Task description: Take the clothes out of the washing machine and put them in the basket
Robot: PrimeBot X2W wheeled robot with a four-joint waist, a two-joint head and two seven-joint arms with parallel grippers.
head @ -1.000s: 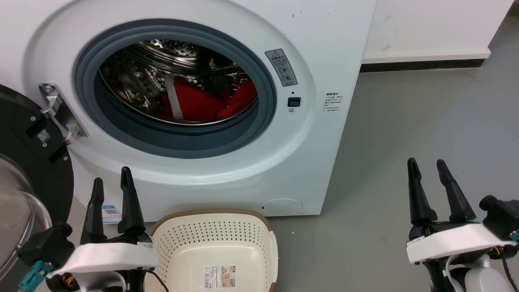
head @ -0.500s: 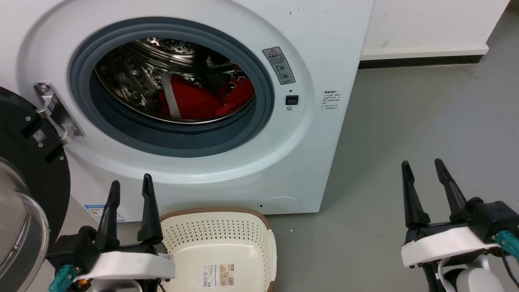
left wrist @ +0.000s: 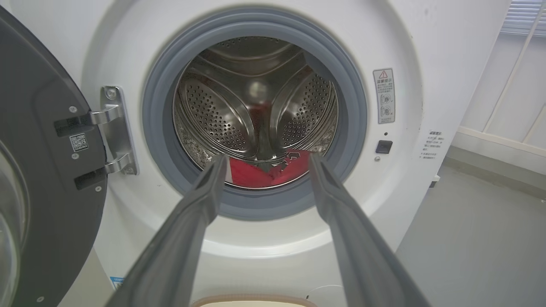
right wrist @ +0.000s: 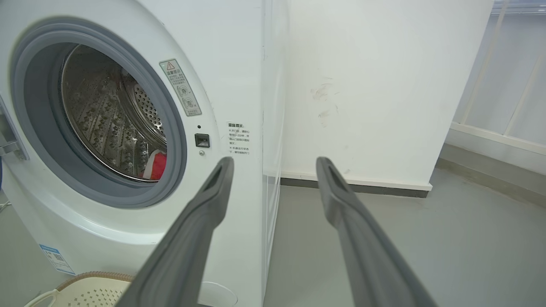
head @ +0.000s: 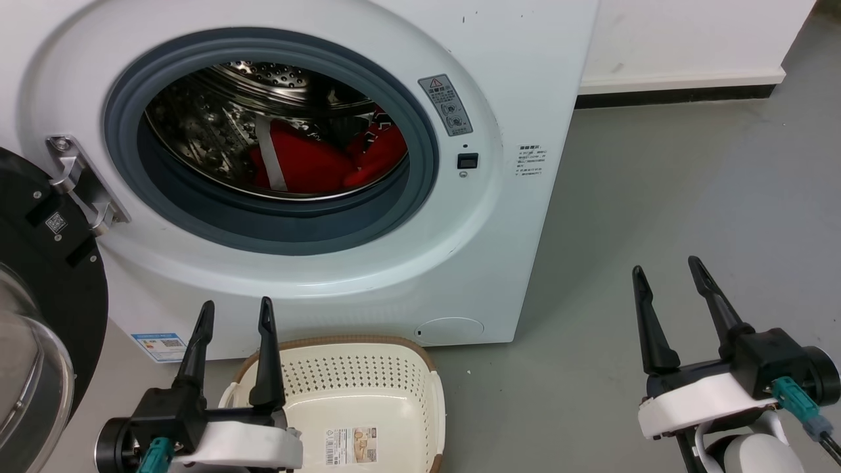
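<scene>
Red clothes (head: 309,164) lie inside the washing machine (head: 512,79), well beyond left gripper (head: 237,303) and right gripper (head: 664,265), fingers (head: 268,355) spread empty.

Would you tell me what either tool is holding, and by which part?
Nothing: left tool and right tool are open and empty; the clothes lie in the washing machine.

grey floor (head: 690,197) | white wall (head: 690,33) | dark skirting (head: 670,96) at wall foot

Plain grey floor (head: 663,210), 2 to 5 o'clock in head view. White wall (head: 690,33) at 1 o'clock, with a dark baseboard (head: 670,98) along its foot. Right wrist view: scuff marks (right wrist: 320,93) on the wall near 1 o'clock, pale-framed panels (right wrist: 507,76) at 3 o'clock. Even soft light.
</scene>
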